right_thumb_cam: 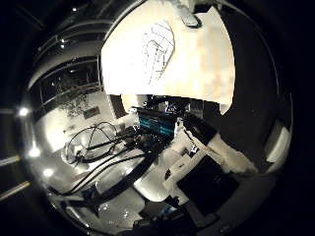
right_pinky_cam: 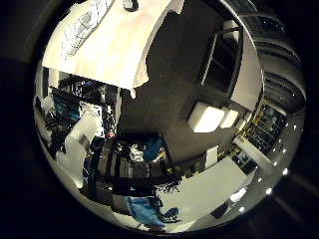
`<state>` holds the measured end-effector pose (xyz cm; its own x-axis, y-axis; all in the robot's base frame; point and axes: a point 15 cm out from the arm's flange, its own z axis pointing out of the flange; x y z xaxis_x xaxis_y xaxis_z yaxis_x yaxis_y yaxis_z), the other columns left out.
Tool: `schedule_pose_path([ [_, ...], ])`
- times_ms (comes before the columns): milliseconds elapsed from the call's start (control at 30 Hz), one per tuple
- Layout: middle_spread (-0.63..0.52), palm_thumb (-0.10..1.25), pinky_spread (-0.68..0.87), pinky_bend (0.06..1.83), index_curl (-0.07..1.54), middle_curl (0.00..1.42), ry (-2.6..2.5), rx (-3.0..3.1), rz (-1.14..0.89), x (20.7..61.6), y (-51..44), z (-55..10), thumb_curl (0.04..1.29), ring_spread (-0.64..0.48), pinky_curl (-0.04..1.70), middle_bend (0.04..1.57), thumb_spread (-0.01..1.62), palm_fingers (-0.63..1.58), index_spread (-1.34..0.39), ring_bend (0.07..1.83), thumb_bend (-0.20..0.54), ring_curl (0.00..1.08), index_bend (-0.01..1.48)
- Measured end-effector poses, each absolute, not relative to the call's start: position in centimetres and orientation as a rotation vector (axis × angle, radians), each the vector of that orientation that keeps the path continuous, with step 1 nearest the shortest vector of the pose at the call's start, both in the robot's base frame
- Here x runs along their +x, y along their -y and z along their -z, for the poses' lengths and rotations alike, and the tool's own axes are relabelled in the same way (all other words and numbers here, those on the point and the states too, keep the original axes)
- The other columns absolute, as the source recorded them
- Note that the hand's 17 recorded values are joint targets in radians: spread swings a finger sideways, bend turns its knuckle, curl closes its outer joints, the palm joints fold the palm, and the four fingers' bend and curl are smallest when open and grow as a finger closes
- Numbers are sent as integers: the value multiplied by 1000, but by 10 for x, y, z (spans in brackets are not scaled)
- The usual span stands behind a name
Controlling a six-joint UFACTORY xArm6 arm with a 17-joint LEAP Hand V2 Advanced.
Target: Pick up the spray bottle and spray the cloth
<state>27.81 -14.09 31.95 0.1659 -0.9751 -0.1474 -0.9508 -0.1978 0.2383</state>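
A pale table top (right_thumb_cam: 206, 64) lies some way off from the palm. On it rests a white cloth (right_thumb_cam: 158, 44) with a grid of thin lines, also seen as the cloth (right_pinky_cam: 84, 25) in the little finger side view. A small dark object (right_pinky_cam: 130, 4) sits near the table's edge beyond the cloth. No spray bottle is recognisable in either view. White and black parts of my arm and body show beyond the table in the thumb side view; my hand holds nothing that I can see.
Beside the table stands dark equipment with a lit blue-green screen (right_thumb_cam: 156, 124). A dark floor (right_pinky_cam: 174, 74) spreads past the table's edge, with a black frame (right_pinky_cam: 222, 59) and white boxes (right_pinky_cam: 207, 118) on it.
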Motion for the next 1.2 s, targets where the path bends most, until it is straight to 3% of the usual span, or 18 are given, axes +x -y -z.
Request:
schedule_pose_path([
  [800,66,723,386,341,273,340,2360,2562,361,344,94,-349,392,184,303,204,1047,246,-237,330,-25,257,151],
  [1033,66,690,388,353,267,345,2633,2552,569,343,89,-322,388,184,300,224,1051,240,-235,349,-26,257,153],
  [1200,67,684,387,361,268,345,2842,2500,560,351,117,-313,384,185,299,228,1053,235,-232,367,-24,255,156],
])
